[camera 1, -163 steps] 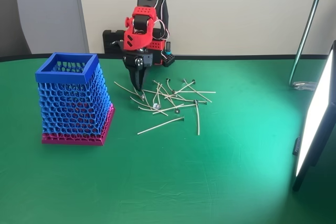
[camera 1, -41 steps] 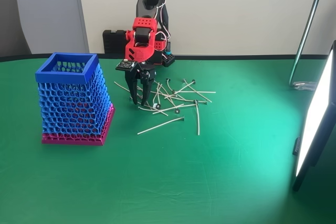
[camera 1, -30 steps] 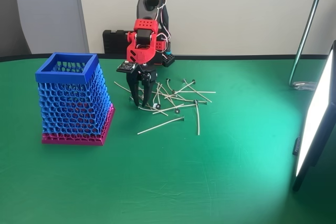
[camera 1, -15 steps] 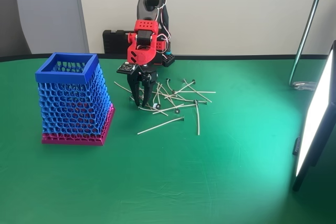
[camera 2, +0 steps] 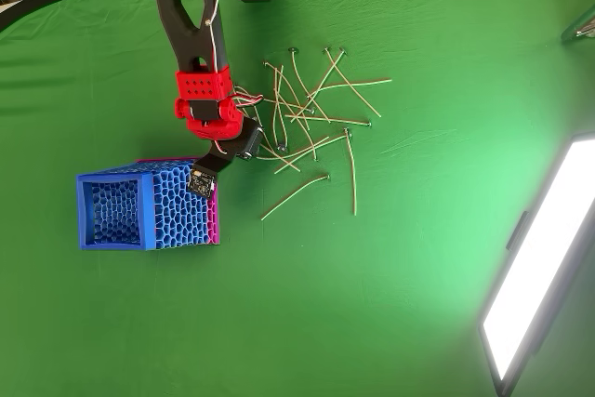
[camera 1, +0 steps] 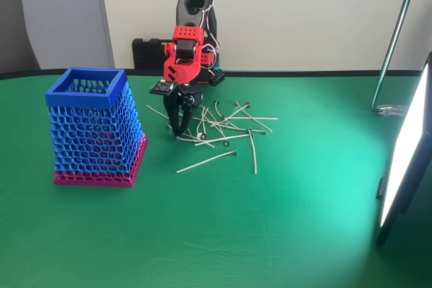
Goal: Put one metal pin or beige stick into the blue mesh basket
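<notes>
now my gripper (camera 1: 180,132) looks pinched together on a beige stick (camera 1: 191,140) in the pile; next, lift toward the blue mesh basket (camera 1: 86,89).

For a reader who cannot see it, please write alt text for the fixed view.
A red and black robot arm's gripper points down into the left edge of a loose pile of thin beige sticks on a green table. A tall blue mesh basket stands apart, to the left.

Red-and-black arm (camera 1: 183,52), black jaws, red-white wires, small circuit board (camera 2: 200,180)
</notes>
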Motion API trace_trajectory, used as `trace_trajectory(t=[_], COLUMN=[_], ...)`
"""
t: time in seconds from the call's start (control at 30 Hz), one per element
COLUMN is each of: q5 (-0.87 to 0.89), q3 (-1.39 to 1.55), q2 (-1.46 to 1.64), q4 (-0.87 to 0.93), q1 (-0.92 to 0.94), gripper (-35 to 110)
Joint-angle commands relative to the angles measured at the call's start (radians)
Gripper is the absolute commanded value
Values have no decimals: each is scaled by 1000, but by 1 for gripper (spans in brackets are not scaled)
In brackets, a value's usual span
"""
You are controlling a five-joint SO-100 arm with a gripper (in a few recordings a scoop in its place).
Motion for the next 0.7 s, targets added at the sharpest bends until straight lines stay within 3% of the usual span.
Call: trace_trajectory(t=[0.0,0.67], q5=[9,94], q3=[-2,-77], q2=[25,141], q4=[-8,52], q1=[-3,-5], gripper=[1,1])
